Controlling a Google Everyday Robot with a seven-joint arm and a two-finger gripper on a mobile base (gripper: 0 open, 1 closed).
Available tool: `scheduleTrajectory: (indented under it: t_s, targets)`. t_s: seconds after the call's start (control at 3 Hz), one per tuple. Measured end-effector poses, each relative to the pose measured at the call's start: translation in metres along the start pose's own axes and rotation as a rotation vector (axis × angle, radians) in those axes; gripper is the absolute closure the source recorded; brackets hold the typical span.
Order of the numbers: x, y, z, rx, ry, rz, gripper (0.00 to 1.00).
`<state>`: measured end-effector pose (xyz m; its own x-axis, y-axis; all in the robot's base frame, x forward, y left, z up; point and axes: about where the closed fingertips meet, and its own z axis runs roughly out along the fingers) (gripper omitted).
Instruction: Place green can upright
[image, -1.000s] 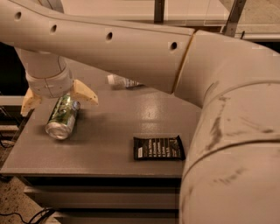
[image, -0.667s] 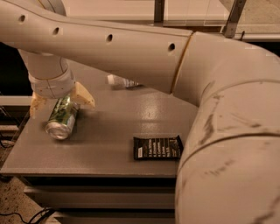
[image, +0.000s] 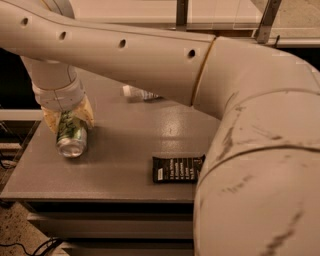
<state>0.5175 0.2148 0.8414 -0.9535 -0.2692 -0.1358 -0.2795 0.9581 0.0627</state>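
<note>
The small aluminium green can (image: 73, 141), with a green and white patterned label and silver rims, lies on its side near the left edge of the flat grey table (image: 125, 145); one silver end faces the camera, and the can rests on the table surface, not lifted. The two-finger gripper (image: 68, 122) hangs directly above the far half of the can, at the end of the thick cream-coloured arm (image: 125, 50) that reaches across the top of the view; its tan fingers (image: 86, 113) stand on both sides of the can body and are closing in on it, but the pincer is not yet clenched on the can. By this, the approach looks done; what is left is the main part: to finish the grasp, to raise the can, to turn it until one rim points down, to set it standing on the table, and to release it. A clear plastic bottle (image: 140, 93) with a white label lies further back, partly hidden by the arm; a flat black rectangular packet (image: 177, 169) with white print lies near the front edge; both are well apart from the can.
</note>
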Motion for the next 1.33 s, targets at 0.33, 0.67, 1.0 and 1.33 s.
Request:
scheduleTrajectory:
  t_s: [0.33,0.67,1.0,1.33]
  targets:
    - [-0.003,0.001,-0.012,-0.003,-0.033,-0.052,0.88]
    - [-0.006,-0.001,-0.033,-0.014,-0.074,-0.128,1.0]
    - [-0.008,-0.003,-0.061,-0.034,-0.138,-0.241,1.0]
    - [-0.006,-0.006,-0.089,-0.085,-0.23,-0.381,1.0]
